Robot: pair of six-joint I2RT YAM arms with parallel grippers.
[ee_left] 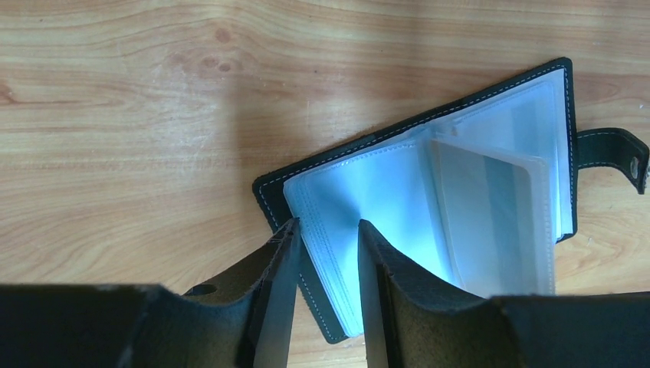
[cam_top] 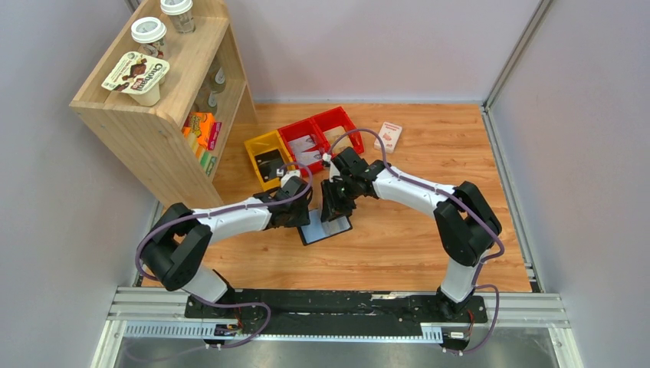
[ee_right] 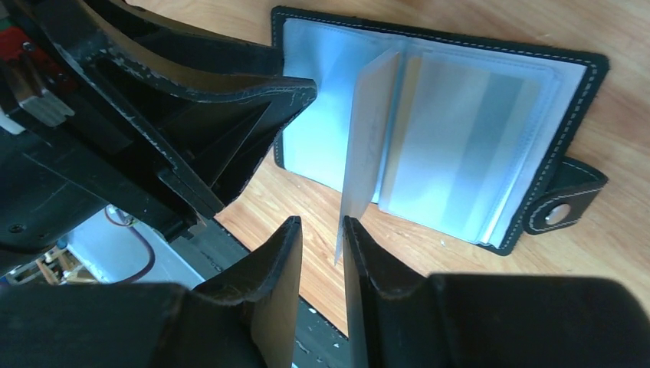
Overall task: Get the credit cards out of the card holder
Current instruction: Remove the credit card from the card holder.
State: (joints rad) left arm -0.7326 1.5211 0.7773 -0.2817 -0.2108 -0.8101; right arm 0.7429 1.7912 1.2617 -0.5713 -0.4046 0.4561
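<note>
The black card holder [cam_top: 326,228] lies open on the wooden table, its bluish clear sleeves up and its closing tab [ee_right: 563,203] at the right. My left gripper [ee_left: 327,226] is open and straddles the holder's near left corner [ee_left: 383,184], one finger on the sleeves and the other just outside the cover. One pale leaf [ee_right: 368,138], a sleeve with a greyish card [ee_left: 490,222] showing in it, stands up from the spine. My right gripper [ee_right: 320,222] is narrowly open around that leaf's lower edge, which touches the right finger only.
A yellow bin [cam_top: 267,157] and two red bins [cam_top: 322,134] stand behind the arms. A white-and-red small box [cam_top: 389,136] lies at the back. A wooden shelf [cam_top: 165,92] with cups stands at the left. Walls close both sides.
</note>
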